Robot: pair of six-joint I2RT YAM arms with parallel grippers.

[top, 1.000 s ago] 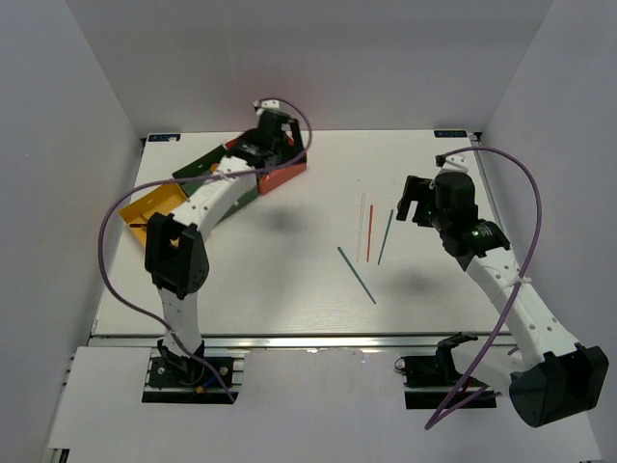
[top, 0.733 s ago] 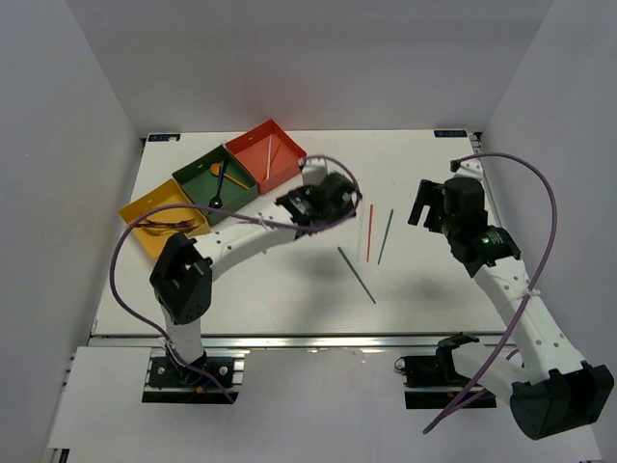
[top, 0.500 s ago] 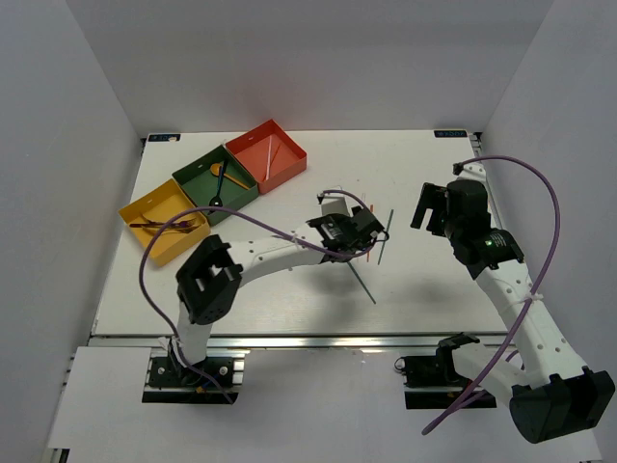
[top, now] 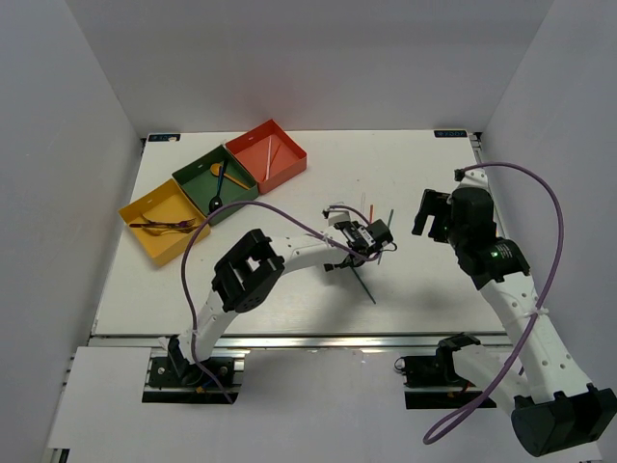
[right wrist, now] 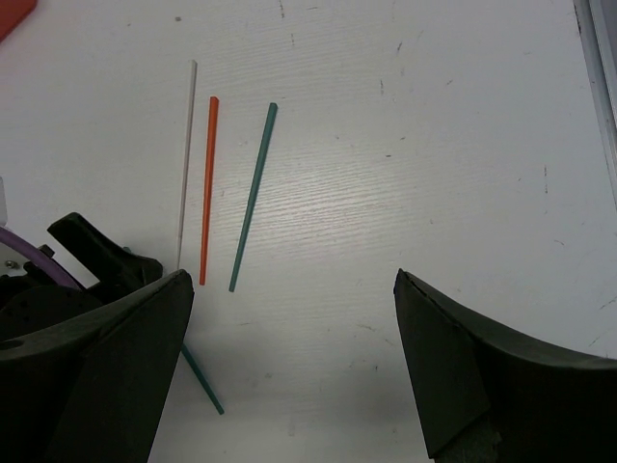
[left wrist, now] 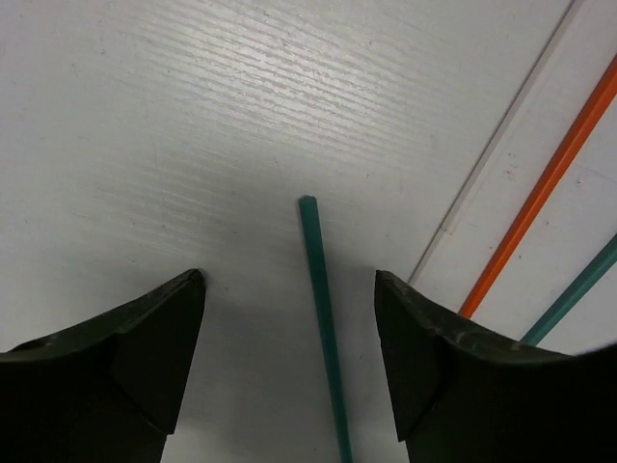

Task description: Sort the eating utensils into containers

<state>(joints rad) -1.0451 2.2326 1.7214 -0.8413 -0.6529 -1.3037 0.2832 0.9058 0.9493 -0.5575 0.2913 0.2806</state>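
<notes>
The left arm, which a second ago is reaching over the red-orange box (top: 291, 154) at the far left corner, now stretches across to the middle of the table (top: 289, 207), and the left tool (top: 374, 237) hangs low over the loose chopsticks. In the left wrist view its fingers (left wrist: 145, 347) stand apart, released, with the end of one teal chopstick (left wrist: 323, 328) lying between them and touching neither. Just beside it lie a silver chopstick (left wrist: 501, 145), a red chopstick (left wrist: 549, 178) and a second teal chopstick (left wrist: 578, 289); all four rest on the table where they were before. The right tool (top: 430, 213) has drawn back a little toward the right edge and is also wide open, holding nothing. The yellow box (top: 152, 205) holds dark pieces, the dark green box (top: 196, 178) holds a black spoon (top: 220, 189), and thin sticks lie in the red-orange box.
</notes>
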